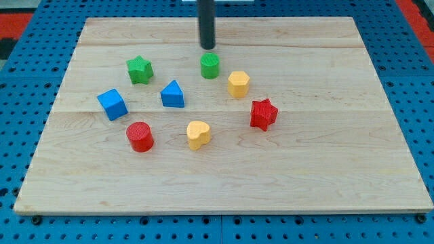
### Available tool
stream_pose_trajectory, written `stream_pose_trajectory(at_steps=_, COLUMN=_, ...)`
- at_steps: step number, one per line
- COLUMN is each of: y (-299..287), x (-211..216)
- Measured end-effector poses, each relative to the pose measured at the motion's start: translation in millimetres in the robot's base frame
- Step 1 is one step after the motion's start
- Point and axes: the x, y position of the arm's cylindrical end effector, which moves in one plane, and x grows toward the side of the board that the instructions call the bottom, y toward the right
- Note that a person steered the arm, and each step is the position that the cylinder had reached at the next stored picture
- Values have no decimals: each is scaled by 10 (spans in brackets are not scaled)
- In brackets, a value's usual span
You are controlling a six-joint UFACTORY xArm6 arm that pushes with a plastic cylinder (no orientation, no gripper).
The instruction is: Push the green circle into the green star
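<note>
The green circle stands on the wooden board, a little above the middle. The green star lies to its left, about a hundred pixels away, with bare wood between them. My tip is the lower end of the dark rod coming down from the view's top. It sits just above the green circle, slightly to its left, close to it but apart.
A blue triangle lies below the gap between circle and star. A blue cube, red circle, yellow heart, red star and yellow hexagon ring the middle. The board rests on a blue pegboard.
</note>
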Motion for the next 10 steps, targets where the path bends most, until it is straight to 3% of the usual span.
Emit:
stream_pose_trajectory(at_steps=1, y=326, x=303)
stream_pose_trajectory(at_steps=2, y=25, x=702)
stream_pose_trajectory(at_steps=3, y=-695, x=636)
stream_pose_trajectory(at_steps=4, y=-1019, x=636)
stream_pose_trajectory(at_steps=10, y=-823, x=505)
